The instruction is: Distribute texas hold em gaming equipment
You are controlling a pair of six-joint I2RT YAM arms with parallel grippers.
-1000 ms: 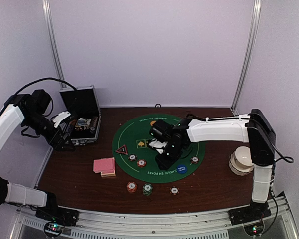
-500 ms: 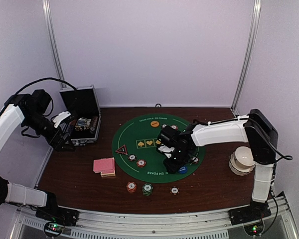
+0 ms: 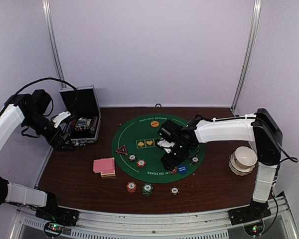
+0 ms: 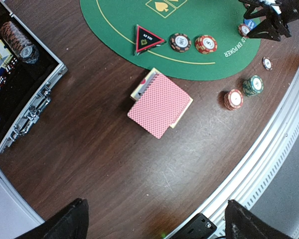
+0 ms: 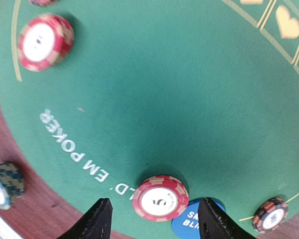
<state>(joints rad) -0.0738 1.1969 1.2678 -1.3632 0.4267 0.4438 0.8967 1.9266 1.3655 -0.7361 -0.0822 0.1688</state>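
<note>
Eased right along near edge of mat (image 5: 139, 74), right pincer (image 5: 153, 219) now parted astride red chip (image 5: 162, 197) (flat, beside blue disc (image 5: 195, 222)). Left pincer (image 4: 159, 221) wide, empty. Risk: finger clipping chip on lift-off.

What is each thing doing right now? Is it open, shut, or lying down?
case: open, lid up
cards: stacked face down, top ones askew
red chip: flat on the green mat, not held
left hand: open, empty
right hand: open, over the red chip
</note>
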